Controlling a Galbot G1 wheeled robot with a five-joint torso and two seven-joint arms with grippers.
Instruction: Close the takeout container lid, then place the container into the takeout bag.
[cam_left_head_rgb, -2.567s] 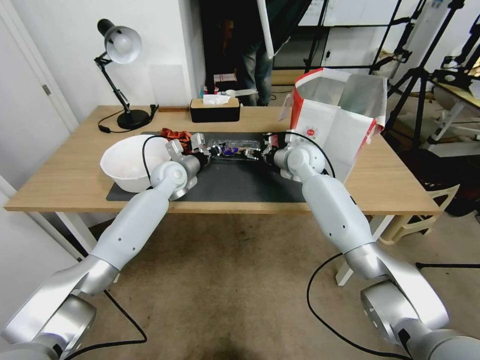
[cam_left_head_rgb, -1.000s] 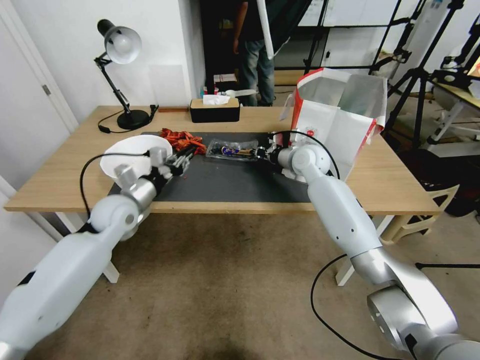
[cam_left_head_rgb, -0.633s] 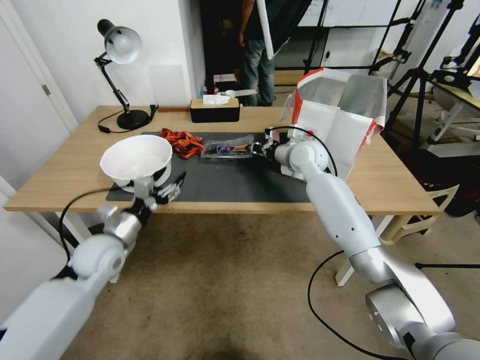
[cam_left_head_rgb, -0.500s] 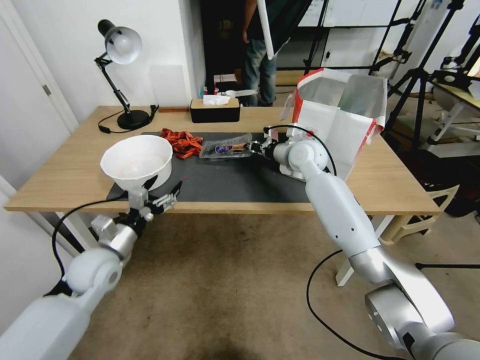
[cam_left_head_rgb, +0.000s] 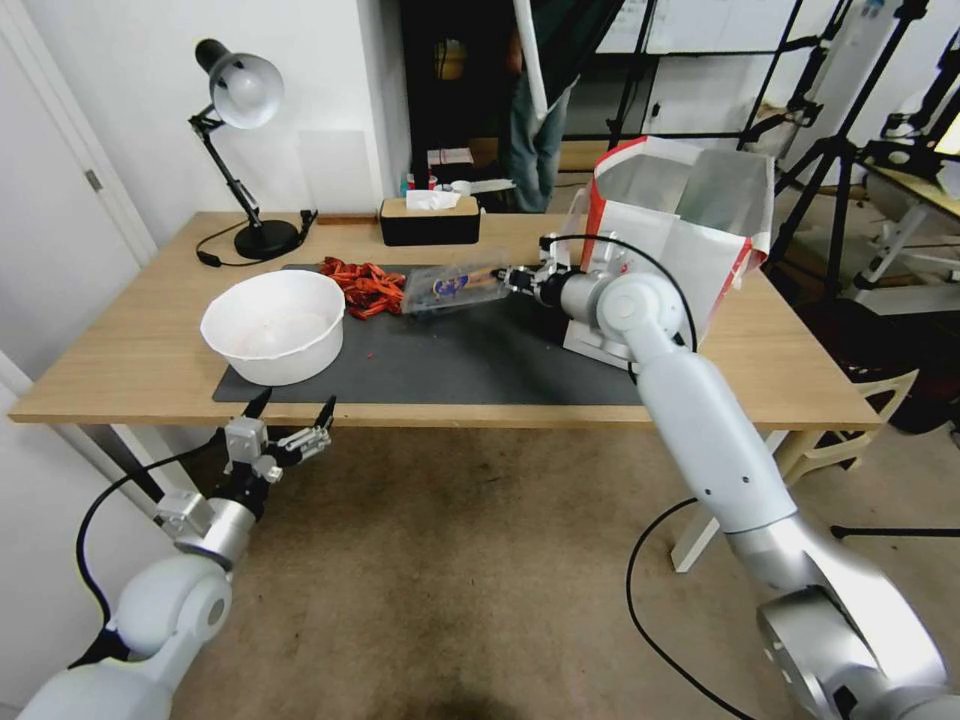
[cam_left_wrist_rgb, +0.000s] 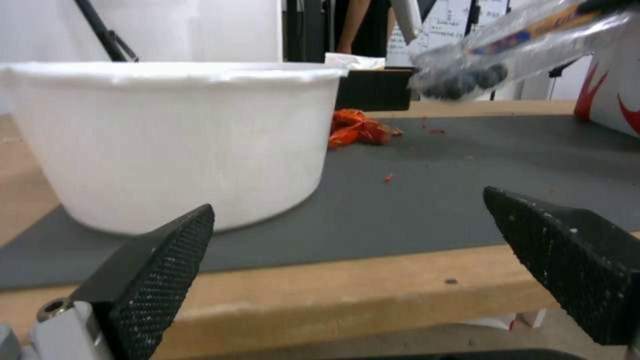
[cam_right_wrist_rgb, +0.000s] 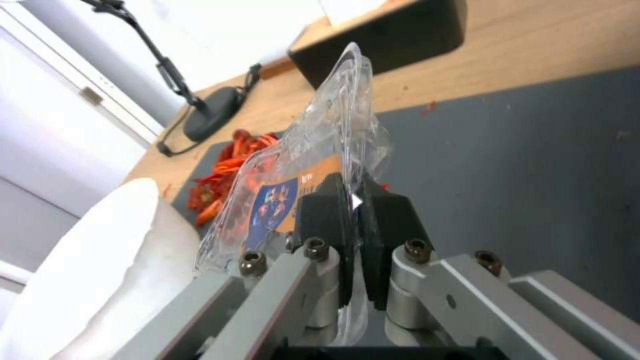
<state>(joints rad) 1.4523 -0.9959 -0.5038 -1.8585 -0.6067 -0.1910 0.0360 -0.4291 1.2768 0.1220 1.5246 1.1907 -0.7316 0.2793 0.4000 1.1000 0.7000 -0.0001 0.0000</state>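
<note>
While I watch the head view, my right hand (cam_left_head_rgb: 518, 281) pinches one end of the takeout container (cam_left_head_rgb: 455, 284) and holds it tilted above the black mat (cam_left_head_rgb: 470, 360), between the white bowl (cam_left_head_rgb: 273, 325) and the takeout bag (cam_left_head_rgb: 680, 230), which stands upright just beside my right arm. My left hand (cam_left_head_rgb: 290, 422) is spread and empty in front of the tabletop (cam_left_head_rgb: 130, 350) edge, a little above its height. I judge the grip risky: only a thin rim is held, so the box could twist or slip on the way to the bag, and its far end could catch the bag's rim. In the left wrist view, the container (cam_left_wrist_rgb: 513, 45) floats high over the mat (cam_left_wrist_rgb: 427, 200), berries bunched at the low end, so that weight may pull it down; the spread fingers (cam_left_wrist_rgb: 157, 270) are too far off to help. In the right wrist view, the pads (cam_right_wrist_rgb: 327, 220) are pressed on clear plastic near the lid (cam_right_wrist_rgb: 280, 200) label; if the clamshell is not fully latched, it could spring open.
</note>
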